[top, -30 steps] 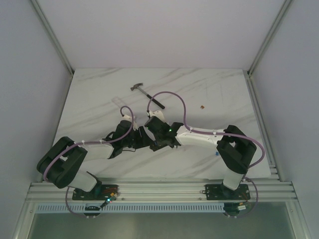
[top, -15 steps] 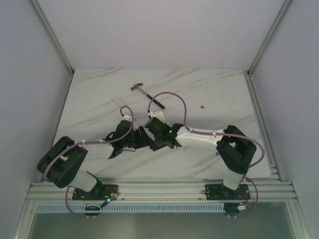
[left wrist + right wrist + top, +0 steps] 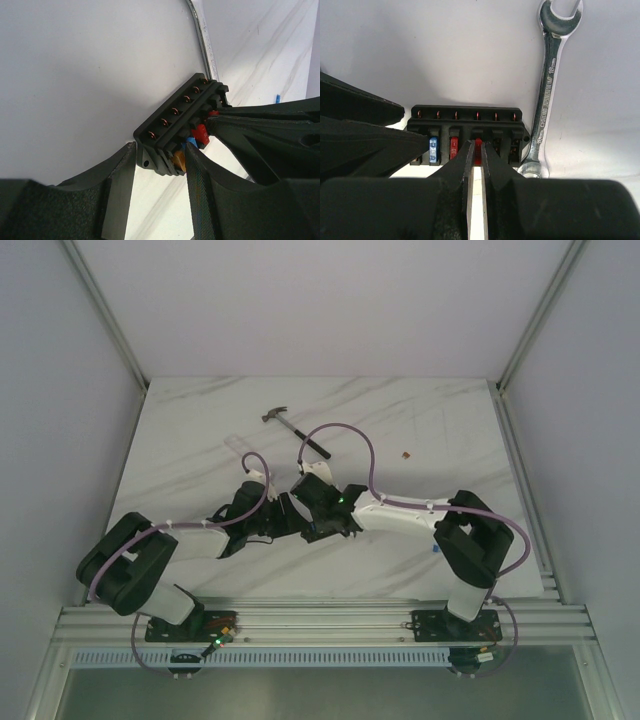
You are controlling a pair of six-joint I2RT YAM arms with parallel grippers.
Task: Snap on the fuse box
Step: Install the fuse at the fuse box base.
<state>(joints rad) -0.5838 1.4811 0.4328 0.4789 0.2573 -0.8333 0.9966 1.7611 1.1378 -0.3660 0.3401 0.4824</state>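
R pincer (image 3: 478,148): narrow, tips nipping red fuse (image 3: 478,142) mid-row. Fuse box (image 3: 465,111): dead ahead of my R tips, long axis crosswise to them, on bench (image 3: 420,50); wrench (image 3: 547,90) just beside its right end. L pincer (image 3: 161,152): half-wide, clamping the box's other end. My call: R arm presses straight down.
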